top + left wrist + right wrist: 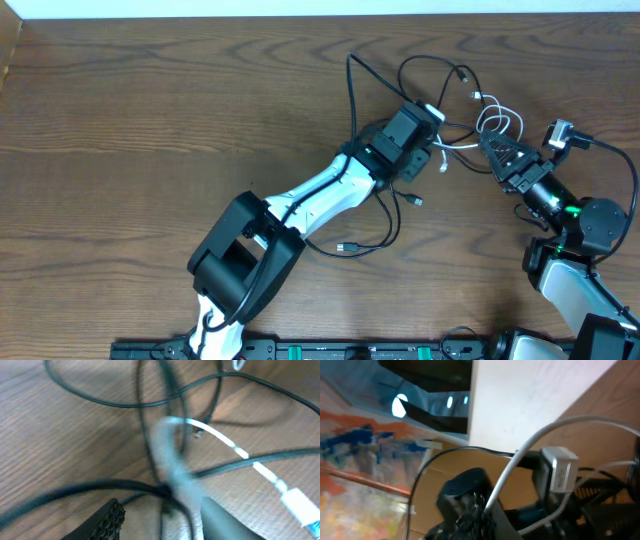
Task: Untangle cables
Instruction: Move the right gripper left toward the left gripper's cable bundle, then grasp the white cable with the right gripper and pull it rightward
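Overhead, the tangled cables [353, 95] lay on the table [150, 120] between the two arms, with black loops crossing a white cable [500, 112]. The left gripper [160, 519] stood partly spread above a blurred crossing. The right gripper [493, 150] was closed, apparently pinching the white cable, though its wrist view was murky. Pulling from there risked cinching the knot tighter or dragging the whole bundle, because black cords lay across the white one.
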You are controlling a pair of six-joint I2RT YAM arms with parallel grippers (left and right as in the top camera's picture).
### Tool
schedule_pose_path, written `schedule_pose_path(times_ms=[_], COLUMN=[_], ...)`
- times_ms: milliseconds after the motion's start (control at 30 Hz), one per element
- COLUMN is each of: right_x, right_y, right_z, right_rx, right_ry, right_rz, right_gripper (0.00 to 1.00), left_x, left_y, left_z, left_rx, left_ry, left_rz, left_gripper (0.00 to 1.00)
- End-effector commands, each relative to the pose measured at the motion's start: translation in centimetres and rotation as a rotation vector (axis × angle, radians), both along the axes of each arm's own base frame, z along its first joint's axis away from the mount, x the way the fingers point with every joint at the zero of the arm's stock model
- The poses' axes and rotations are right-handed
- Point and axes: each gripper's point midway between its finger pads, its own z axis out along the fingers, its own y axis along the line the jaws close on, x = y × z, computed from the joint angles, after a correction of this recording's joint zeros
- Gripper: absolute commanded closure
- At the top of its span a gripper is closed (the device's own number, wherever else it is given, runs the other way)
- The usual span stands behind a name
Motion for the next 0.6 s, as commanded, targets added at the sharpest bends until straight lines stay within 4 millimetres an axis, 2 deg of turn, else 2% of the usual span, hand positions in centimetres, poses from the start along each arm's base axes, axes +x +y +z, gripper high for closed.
schedule_pose_path(times_ms=[0, 267, 467, 567], right_x=[-0.2, -0.7, -1.3, -1.1], right_y=[-0.4, -1.0, -1.9, -2.4], right_z=[0.9, 2.5, 4.7, 4.9], right_rx=[0.067, 0.107, 0.167, 0.184], right_ry=[0.029, -0.007, -0.066, -0.064], right_rz=[0.010, 0.007, -0.018, -0.037], right_gripper=[0.99, 0.99, 0.99, 0.99], left_x=[0.9, 1.7, 2.1, 2.0], left_y=[0.8, 2.1, 2.8, 2.9], left_z=[1.4, 1.1, 1.0, 0.9], left_rx=[-0.008, 0.018, 0.025, 0.026], left_ry=[-0.023, -0.024, -0.016, -0.015], left_rz=[0.026, 0.033, 0.048, 0.048], left_gripper=[0.46, 0.43, 0.44, 0.44])
